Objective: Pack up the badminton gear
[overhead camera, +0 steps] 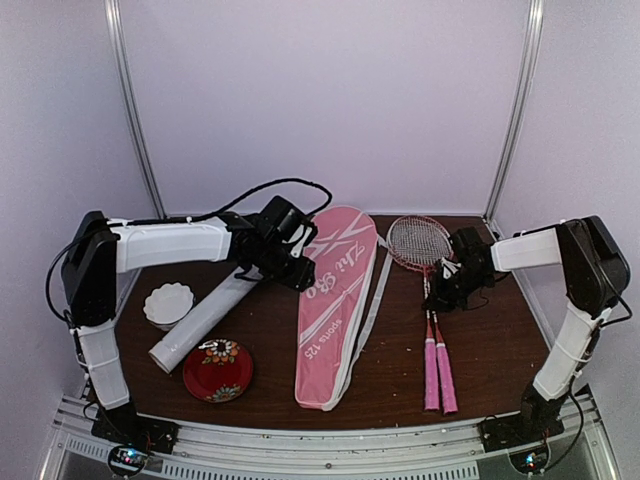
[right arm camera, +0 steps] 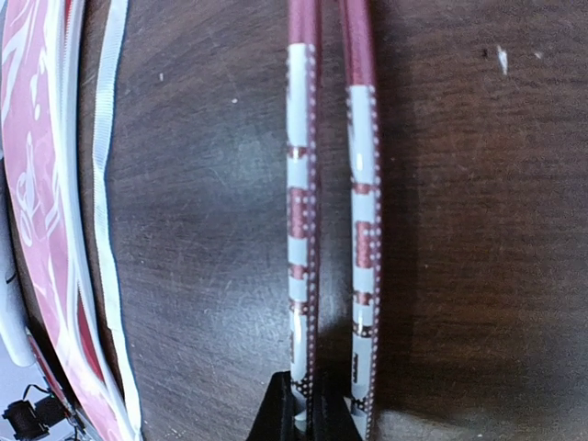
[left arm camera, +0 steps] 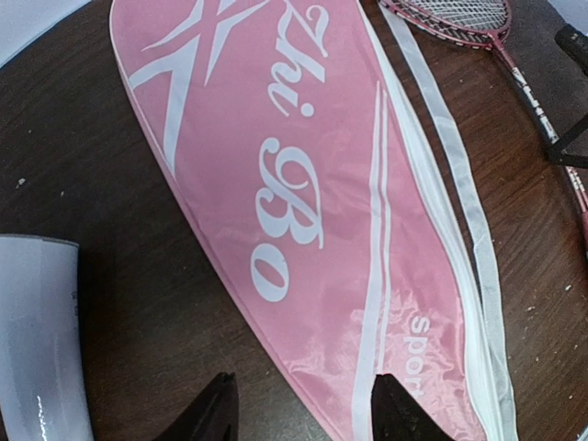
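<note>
The long pink bag (overhead camera: 335, 300) with white lettering lies flat mid-table. My left gripper (overhead camera: 290, 258) is at the bag's left edge, about midway along. In the left wrist view it (left arm camera: 303, 418) is open over the bag's (left arm camera: 303, 184) edge, one finger over the wood and one over the fabric. Two racquets (overhead camera: 436, 350) with pink handles lie side by side on the right. My right gripper (overhead camera: 455, 278) is over their shafts. In the right wrist view it (right arm camera: 301, 415) is shut on the left shaft (right arm camera: 303, 184), and the other shaft (right arm camera: 364, 184) lies just beside it. The white tube (overhead camera: 205, 315) lies at the left. No shuttlecocks are in view.
A white scalloped bowl (overhead camera: 168, 303) sits left of the tube, and a red floral plate (overhead camera: 218, 370) sits near the tube's front end. The bag's white strap (overhead camera: 372, 300) trails between the bag and the racquets. The tube's end (left arm camera: 37, 340) is close to my left gripper.
</note>
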